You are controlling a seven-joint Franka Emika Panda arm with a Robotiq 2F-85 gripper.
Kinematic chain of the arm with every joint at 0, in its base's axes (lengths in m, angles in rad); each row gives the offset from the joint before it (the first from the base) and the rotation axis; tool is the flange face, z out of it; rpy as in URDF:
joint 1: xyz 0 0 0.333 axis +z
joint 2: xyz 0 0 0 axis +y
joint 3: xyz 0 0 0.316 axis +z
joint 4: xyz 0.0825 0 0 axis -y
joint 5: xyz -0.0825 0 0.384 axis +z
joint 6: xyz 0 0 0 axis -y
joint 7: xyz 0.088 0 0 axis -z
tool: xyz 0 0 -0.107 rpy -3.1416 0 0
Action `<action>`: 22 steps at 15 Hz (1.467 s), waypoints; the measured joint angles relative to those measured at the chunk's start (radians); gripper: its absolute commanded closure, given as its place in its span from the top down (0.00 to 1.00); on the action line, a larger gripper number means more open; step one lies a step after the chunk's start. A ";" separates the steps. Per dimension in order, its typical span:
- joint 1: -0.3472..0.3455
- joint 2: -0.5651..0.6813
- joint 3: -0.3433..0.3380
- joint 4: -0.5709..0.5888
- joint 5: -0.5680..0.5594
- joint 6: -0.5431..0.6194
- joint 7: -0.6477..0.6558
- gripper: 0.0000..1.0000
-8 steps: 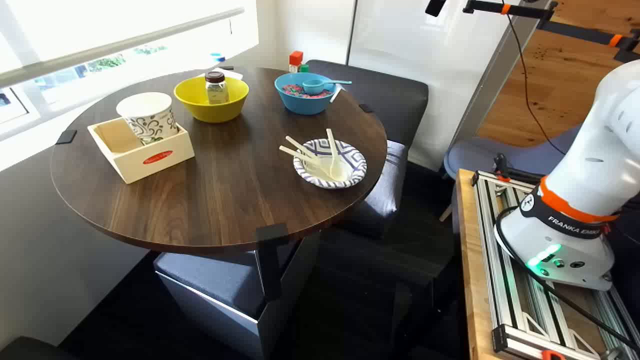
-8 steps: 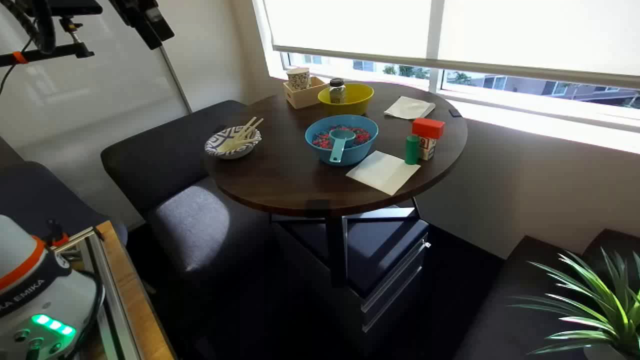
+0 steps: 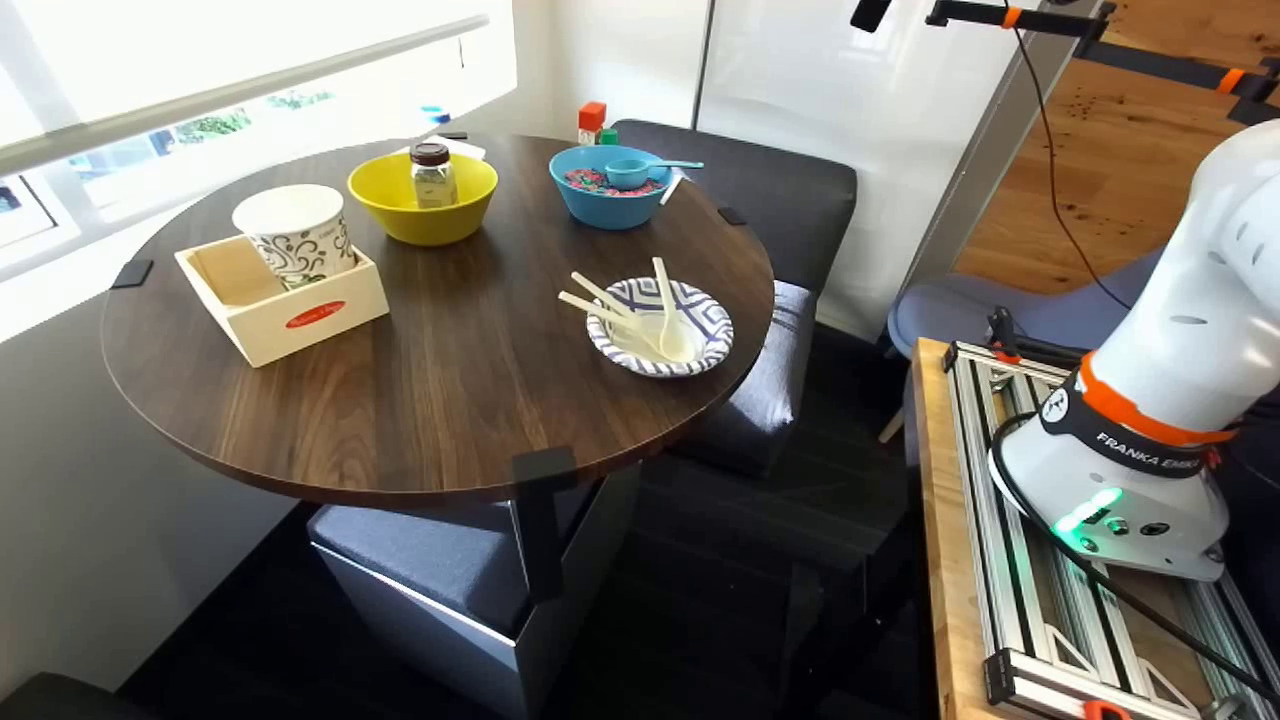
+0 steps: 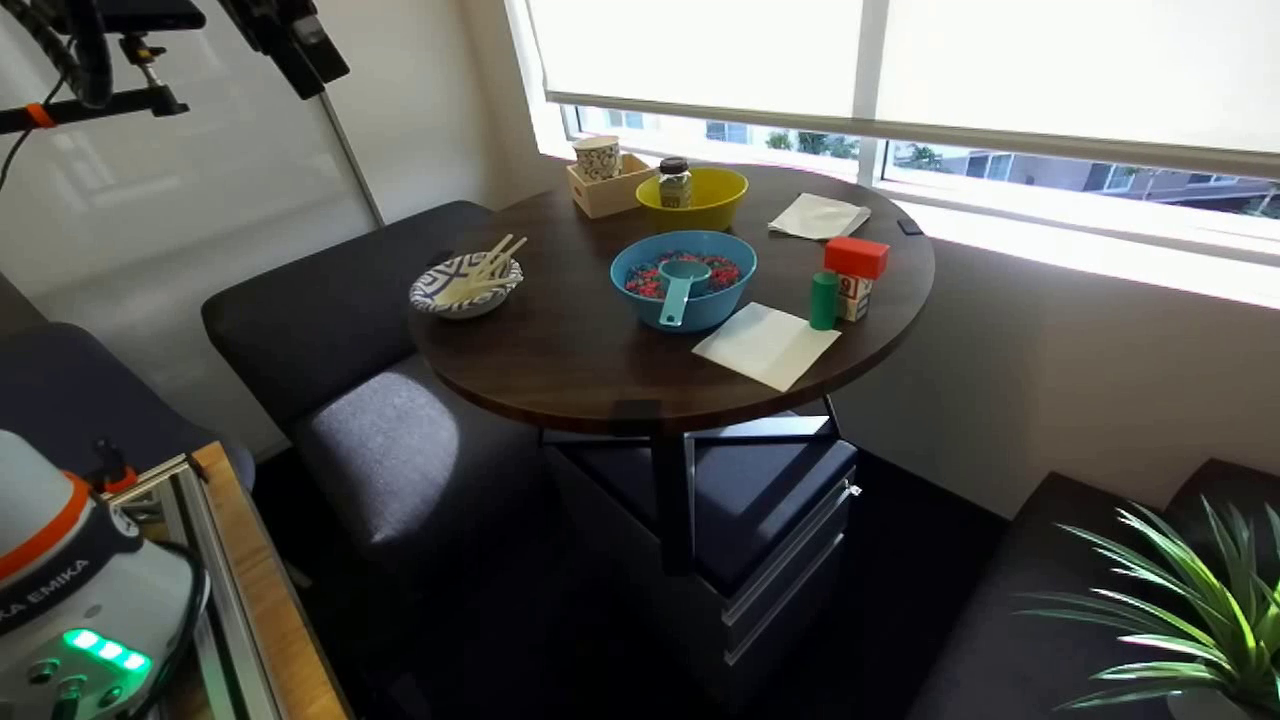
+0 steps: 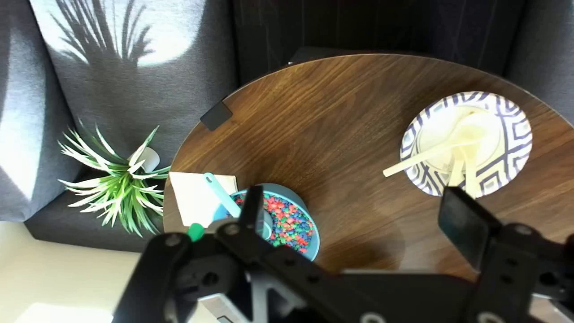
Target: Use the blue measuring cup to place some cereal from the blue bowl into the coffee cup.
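The blue bowl [image 3: 605, 210] [image 4: 640, 308] [image 5: 315, 244] stands on the round table in both exterior views. It holds the cereal [image 4: 728, 270] [image 5: 293, 220], small red, green and blue pieces. The blue measuring cup [image 3: 627, 176] [image 4: 684, 277] [image 5: 222, 195] rests in the cereal, its handle over the bowl's rim. The coffee cup [image 3: 306, 252] [image 4: 598, 158], white with dark swirls, stands in a light wooden tray; the wrist view does not show it. My gripper [image 5: 357, 215] is open and empty, high above the table; its left finger hides part of the measuring cup and bowl.
A yellow bowl [image 3: 430, 225] with a jar [image 3: 434, 180] stands near the wooden tray [image 3: 310, 320]. A patterned plate [image 3: 712, 345] holds light utensils. Paper [image 4: 768, 345], a green container [image 4: 824, 300] and a red-topped container [image 4: 856, 275] lie near the blue bowl.
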 measured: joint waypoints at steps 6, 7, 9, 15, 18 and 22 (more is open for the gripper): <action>0.022 0.036 -0.194 0.064 0.175 0.032 -0.077 1.00; 0.022 0.048 -0.236 0.069 0.211 0.050 -0.102 1.00; 0.019 0.067 -0.291 0.074 0.256 0.065 -0.140 1.00; 0.016 0.066 -0.268 0.075 0.256 0.065 -0.139 1.00; 0.015 0.066 -0.268 0.075 0.256 0.065 -0.139 1.00; 0.014 0.066 -0.268 0.075 0.256 0.065 -0.139 1.00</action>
